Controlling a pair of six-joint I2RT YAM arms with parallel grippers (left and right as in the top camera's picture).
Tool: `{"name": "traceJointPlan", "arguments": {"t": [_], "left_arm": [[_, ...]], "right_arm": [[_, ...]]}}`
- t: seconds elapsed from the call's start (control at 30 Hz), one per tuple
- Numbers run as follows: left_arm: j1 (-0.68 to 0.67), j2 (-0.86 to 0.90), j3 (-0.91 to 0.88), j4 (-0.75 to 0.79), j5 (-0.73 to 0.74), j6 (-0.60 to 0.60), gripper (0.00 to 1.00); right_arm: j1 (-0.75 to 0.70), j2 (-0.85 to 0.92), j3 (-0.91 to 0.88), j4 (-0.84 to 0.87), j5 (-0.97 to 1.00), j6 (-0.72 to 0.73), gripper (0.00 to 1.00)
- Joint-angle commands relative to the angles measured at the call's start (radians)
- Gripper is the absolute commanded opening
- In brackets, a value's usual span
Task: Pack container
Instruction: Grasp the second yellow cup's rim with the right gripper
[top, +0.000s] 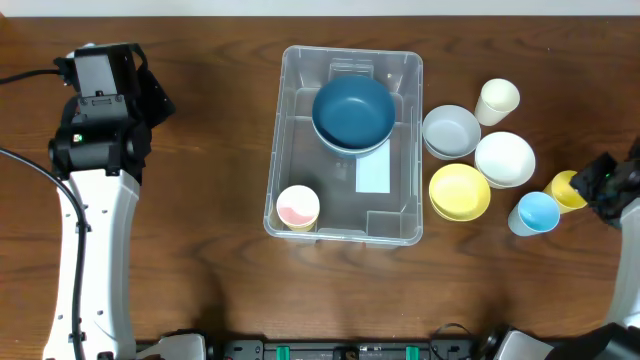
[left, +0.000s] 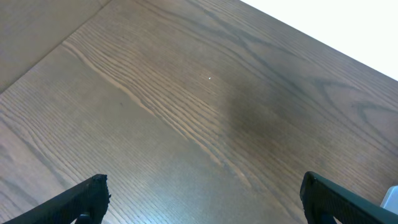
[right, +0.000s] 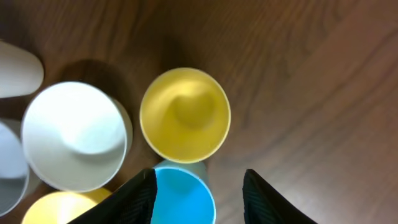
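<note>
Large clear plastic rectangular container (top: 290, 130) with rounded corners sits mid-bench on the dark wood bench (top: 200, 150), white rectangular label (top: 373, 173) on its bottom. Inside it: dark blue round bowl (top: 353, 112) at the far end, and a small cream cup with pink inside (top: 297, 207) upright in the near-left corner.

Right of the container, on the bench: grey round bowl (top: 451, 131), cream cup (top: 497, 101), white bowl (top: 504, 159), yellow bowl (top: 459, 191), light blue cup (top: 537, 213) and yellow cup (top: 566, 190), clustered close together. The grey bowl is just beside the container wall.

Left gripper (left: 204, 186) is at the far left, well apart from the container, spread wide over bare bench, holding nothing.

Right gripper (right: 200, 177) is at the right edge, by the yellow cup and the light blue cup. Its fingers are partly apart. In the wrist view the light blue cup sits low between them, next to the left finger, with a gap to the right finger. The yellow cup is just ahead of the tips. No grip on anything visible.
</note>
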Motion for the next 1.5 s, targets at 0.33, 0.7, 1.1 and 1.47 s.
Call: {"name": "traceJointPlan", "arguments": {"t": [0.33, 0.7, 1.1, 1.47], "left_arm": [[0.005, -0.003, 0.013, -0.003, -0.021, 0.009, 0.98], [0.005, -0.003, 0.013, -0.003, -0.021, 0.009, 0.98], [0.005, -0.002, 0.013, -0.003, -0.021, 0.009, 0.98], [0.005, -0.002, 0.013, -0.003, -0.021, 0.009, 0.98]], "right_arm": [[-0.113, -0.011, -0.137, 0.18, -0.042, 0.023, 0.45], [-0.115, -0.008, -0.274, 0.381, -0.061, 0.003, 0.49], [-0.115, 0.043, -0.294, 0.478, -0.11, -0.008, 0.46], [-0.115, 0.112, -0.293, 0.503, -0.117, -0.016, 0.38]]}}
